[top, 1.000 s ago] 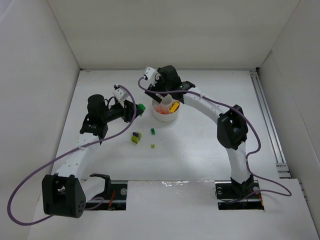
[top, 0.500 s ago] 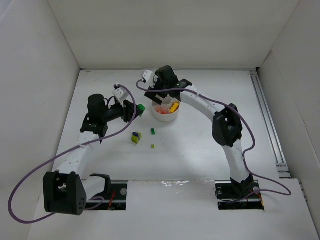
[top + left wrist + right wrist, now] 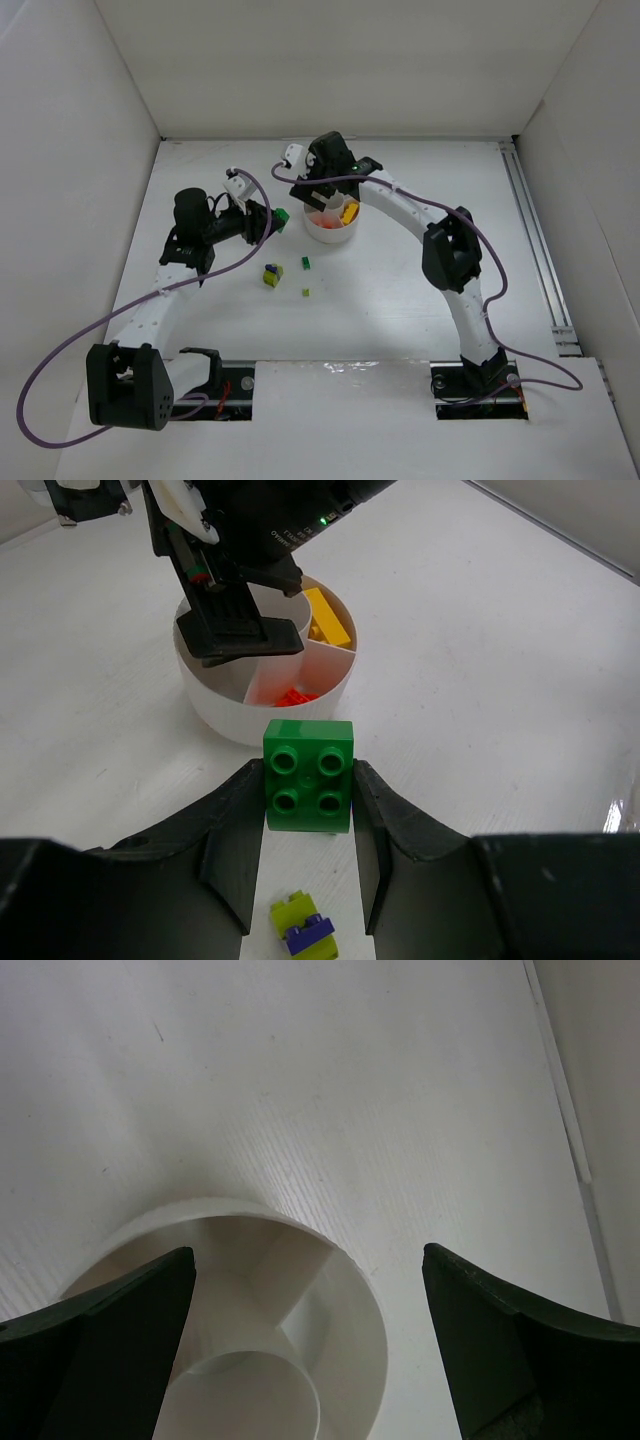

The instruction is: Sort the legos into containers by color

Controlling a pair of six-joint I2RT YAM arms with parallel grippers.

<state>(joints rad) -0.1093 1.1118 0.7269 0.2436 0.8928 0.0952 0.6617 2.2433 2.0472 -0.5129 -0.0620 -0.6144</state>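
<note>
From above, the left claw (image 3: 277, 218) pinches a green lego brick (image 3: 284, 215) just beside the round white divided dish (image 3: 318, 236). The right claw (image 3: 328, 192) hangs directly over that dish. A yellow-and-purple clump (image 3: 271, 274), a small green brick (image 3: 306, 264) and a tiny yellow-green bit (image 3: 306, 293) lie loose on the worktop.

The left wrist view shows the four-stud brick (image 3: 309, 776) clamped squarely between both fingers. The dish wall (image 3: 230, 720) is straight ahead, with a yellow brick (image 3: 328, 620) in one wedge and orange-red pieces (image 3: 290, 695) in another. The right claw (image 3: 240, 630) crowds the far side. Green probably belongs in a wedge holding neither colour, so approach from the near rim, keep level, and let go low.

In the right wrist view, the right claw (image 3: 310, 1350) is spread wide and empty above the dish rim (image 3: 350, 1260), so the left should wait for room.
</note>
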